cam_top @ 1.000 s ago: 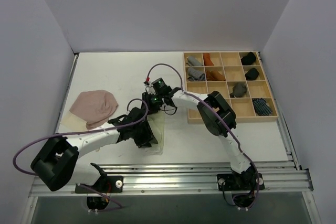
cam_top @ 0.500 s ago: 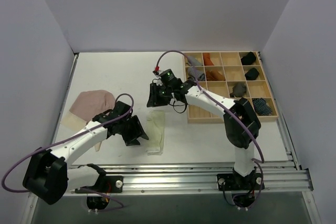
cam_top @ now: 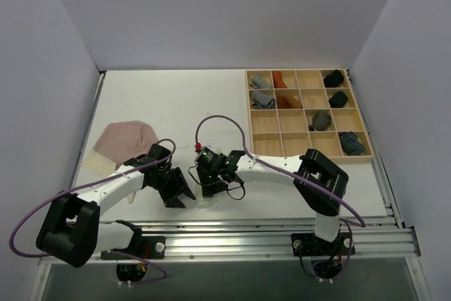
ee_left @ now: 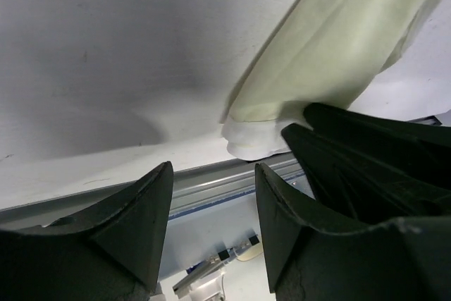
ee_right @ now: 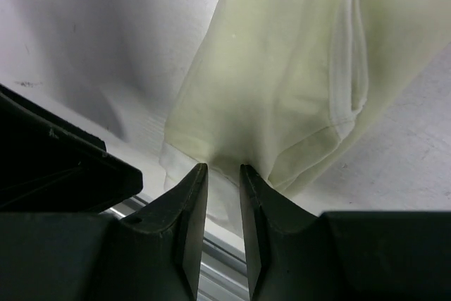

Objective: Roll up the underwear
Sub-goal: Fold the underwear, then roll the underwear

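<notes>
The pale yellow-green underwear (ee_right: 282, 68) lies folded in a long strip near the table's front edge; in the top view only a sliver (cam_top: 205, 204) shows beneath the grippers. My right gripper (ee_right: 220, 167) is down on its near end with the jaws pinched on a pucker of cloth; it also shows in the top view (cam_top: 211, 188). My left gripper (ee_left: 211, 167) is open and empty, just left of the strip (ee_left: 331, 54) and low over the table (cam_top: 180, 192). The dusty pink underwear (cam_top: 127, 140) lies flat at the left.
A wooden compartment tray (cam_top: 296, 70) at the back right holds several grey, rust, black and blue-striped rolls. A metal rail (cam_top: 246, 234) runs along the table's near edge, close in front of both grippers. White walls enclose the table.
Both grippers have come toward the front edge. The right arm swung back from the strip's far end to its near end and closed there. The left gripper shifted slightly left, still open.
</notes>
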Action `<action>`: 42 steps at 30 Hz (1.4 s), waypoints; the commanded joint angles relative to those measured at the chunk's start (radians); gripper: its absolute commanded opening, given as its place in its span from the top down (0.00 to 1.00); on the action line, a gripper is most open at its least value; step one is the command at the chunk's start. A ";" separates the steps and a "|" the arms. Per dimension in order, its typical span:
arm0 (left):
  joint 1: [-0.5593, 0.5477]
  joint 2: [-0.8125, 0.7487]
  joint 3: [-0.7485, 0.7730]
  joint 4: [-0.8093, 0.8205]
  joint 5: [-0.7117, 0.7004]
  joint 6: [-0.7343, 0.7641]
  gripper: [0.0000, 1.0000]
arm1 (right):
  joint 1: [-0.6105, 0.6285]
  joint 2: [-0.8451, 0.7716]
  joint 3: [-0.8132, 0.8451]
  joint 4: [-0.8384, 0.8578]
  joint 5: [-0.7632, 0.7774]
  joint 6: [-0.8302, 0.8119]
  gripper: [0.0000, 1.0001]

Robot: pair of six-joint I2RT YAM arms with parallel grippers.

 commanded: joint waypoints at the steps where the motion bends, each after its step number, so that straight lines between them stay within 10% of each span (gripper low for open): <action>1: 0.021 0.004 -0.006 0.055 0.051 -0.001 0.42 | -0.003 -0.039 0.027 -0.027 0.098 0.031 0.79; 42: 0.031 0.139 -0.182 0.289 0.073 -0.190 0.44 | 0.022 -0.074 -0.259 0.185 0.023 0.177 0.81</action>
